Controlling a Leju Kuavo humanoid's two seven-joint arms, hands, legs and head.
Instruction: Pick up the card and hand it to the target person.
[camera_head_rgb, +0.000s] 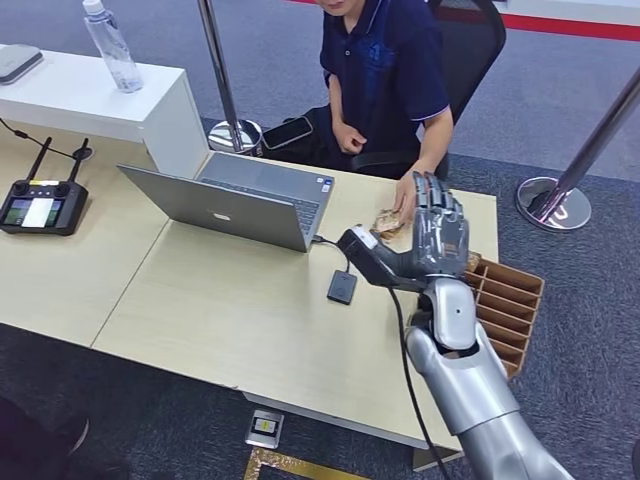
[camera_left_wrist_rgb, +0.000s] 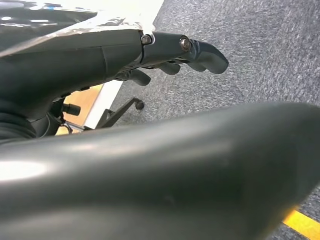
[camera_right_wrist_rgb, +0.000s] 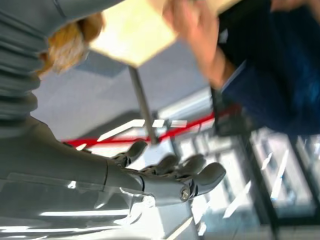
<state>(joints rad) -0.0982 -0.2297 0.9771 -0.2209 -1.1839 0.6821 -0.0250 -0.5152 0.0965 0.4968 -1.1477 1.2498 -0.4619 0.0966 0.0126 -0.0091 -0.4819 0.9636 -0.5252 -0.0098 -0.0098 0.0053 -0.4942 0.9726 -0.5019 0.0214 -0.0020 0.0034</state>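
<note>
A tan patterned card (camera_head_rgb: 388, 222) lies on the wooden table (camera_head_rgb: 249, 320) near its far right edge. The fingers of the seated person's hand (camera_head_rgb: 404, 198) rest on it. My right hand (camera_head_rgb: 434, 240) is raised just to the right of the card with its fingers spread upward and nothing in them. In the right wrist view its fingers (camera_right_wrist_rgb: 177, 175) are stretched out bare, and the person's hand (camera_right_wrist_rgb: 192, 27) is blurred beyond them. My left hand (camera_left_wrist_rgb: 177, 50) hangs over the grey carpet with its fingers extended, holding nothing.
An open laptop (camera_head_rgb: 241, 205) stands mid-table with a small black device (camera_head_rgb: 342, 286) on a cable beside it. A brown divider box (camera_head_rgb: 509, 300) sits at the table's right end. A remote controller (camera_head_rgb: 41, 205) lies at the left. Chrome stanchion bases (camera_head_rgb: 553, 203) stand on the carpet.
</note>
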